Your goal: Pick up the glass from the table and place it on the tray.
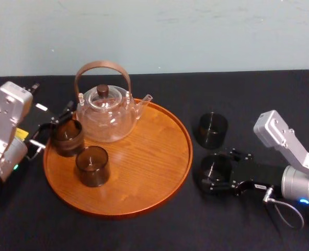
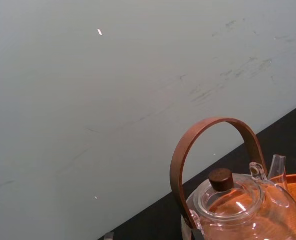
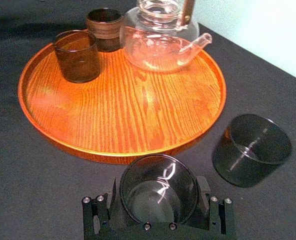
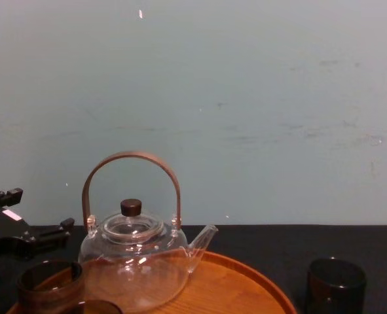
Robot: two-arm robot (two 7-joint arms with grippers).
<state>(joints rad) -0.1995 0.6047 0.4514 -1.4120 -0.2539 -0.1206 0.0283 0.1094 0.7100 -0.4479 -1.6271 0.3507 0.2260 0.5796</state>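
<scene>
A dark clear glass point(image 1: 215, 168) stands on the black table point(image 1: 248, 99) just right of the round wooden tray point(image 1: 144, 157). My right gripper point(image 1: 215, 173) is open around this glass, one finger on each side, and the glass still rests on the cloth. In the right wrist view this glass point(image 3: 158, 190) sits between the fingers of the right gripper point(image 3: 158, 200), just short of the tray's rim point(image 3: 112, 155). My left gripper point(image 1: 52, 128) is open at the tray's left edge, beside a brown glass point(image 1: 67, 137) standing on the tray.
A clear glass teapot point(image 1: 104, 112) with a brown hoop handle stands at the tray's back left. Another dark glass point(image 1: 92, 166) stands on the tray in front of it. One more dark glass point(image 1: 213, 129) stands on the table behind the one between my right gripper's fingers. The tray's right half is bare.
</scene>
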